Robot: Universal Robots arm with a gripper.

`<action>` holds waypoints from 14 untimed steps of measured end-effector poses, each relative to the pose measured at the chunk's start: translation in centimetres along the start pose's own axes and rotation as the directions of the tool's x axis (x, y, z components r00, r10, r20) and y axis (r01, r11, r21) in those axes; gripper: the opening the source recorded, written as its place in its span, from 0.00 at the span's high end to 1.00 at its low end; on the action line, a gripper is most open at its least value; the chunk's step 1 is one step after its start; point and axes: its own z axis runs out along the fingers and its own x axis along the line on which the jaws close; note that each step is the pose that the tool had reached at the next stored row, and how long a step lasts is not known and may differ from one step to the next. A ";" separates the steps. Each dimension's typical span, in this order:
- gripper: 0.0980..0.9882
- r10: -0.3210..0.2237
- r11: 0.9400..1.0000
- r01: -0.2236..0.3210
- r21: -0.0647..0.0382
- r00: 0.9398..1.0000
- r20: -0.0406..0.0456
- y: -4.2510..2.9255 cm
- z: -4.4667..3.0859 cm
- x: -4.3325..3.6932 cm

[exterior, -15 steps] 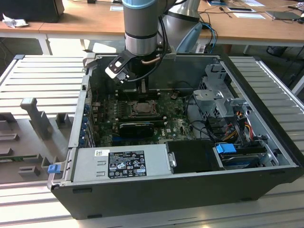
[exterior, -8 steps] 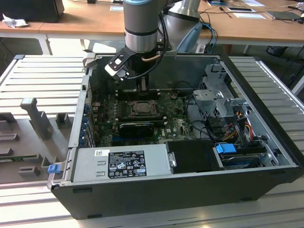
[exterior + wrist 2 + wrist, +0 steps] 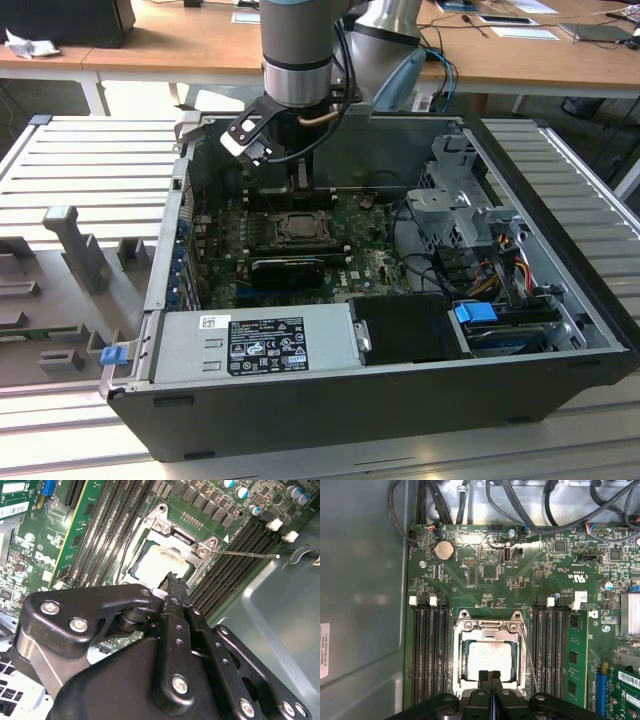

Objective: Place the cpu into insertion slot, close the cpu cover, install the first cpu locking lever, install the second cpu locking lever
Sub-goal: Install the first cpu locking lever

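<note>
Cpu [image 3: 490, 659] is sitting flat in the socket [image 3: 300, 226] on the green motherboard [image 3: 485, 580]. Its silver-grey top is showing through the square window of the cpu cover [image 3: 461, 649], which is lying down around it. In the exterior view the socket is lying near the middle of the open computer case [image 3: 350, 420], a little toward the exterior view's left, and the arm [image 3: 297, 50] is hanging right above it. The gripper [image 3: 490, 676] is hovering over one edge of the cpu, its two fingers pressing together with nothing between them. One thin metal lever [image 3: 250, 554] is sticking out slantwise from the socket, over the memory slots [image 3: 427, 650]
</note>
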 end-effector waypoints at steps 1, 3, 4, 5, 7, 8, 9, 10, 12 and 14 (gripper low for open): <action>0.99 0.000 1.000 0.000 0.000 1.000 0.000 0.00 -0.07 0.00; 0.99 0.000 1.000 0.000 0.000 1.000 0.000 0.01 -0.19 0.01; 0.99 0.000 1.000 0.000 0.000 1.000 0.000 0.01 -0.24 0.01; 0.99 0.000 1.000 0.000 0.000 1.000 0.000 0.01 -0.28 0.01; 0.99 0.000 1.000 0.000 0.000 1.000 0.000 0.02 -0.35 0.02; 0.99 0.000 1.000 0.000 0.000 1.000 0.000 0.02 -0.40 0.01; 0.99 0.000 1.000 0.000 0.000 1.000 0.000 0.02 -0.45 0.02; 0.99 0.000 1.000 0.000 0.000 1.000 0.000 0.02 -0.55 0.02; 0.99 0.000 1.000 0.000 0.000 1.000 0.000 0.03 -0.75 0.03; 0.99 0.000 1.000 0.000 0.000 1.000 0.000 0.04 -0.95 0.03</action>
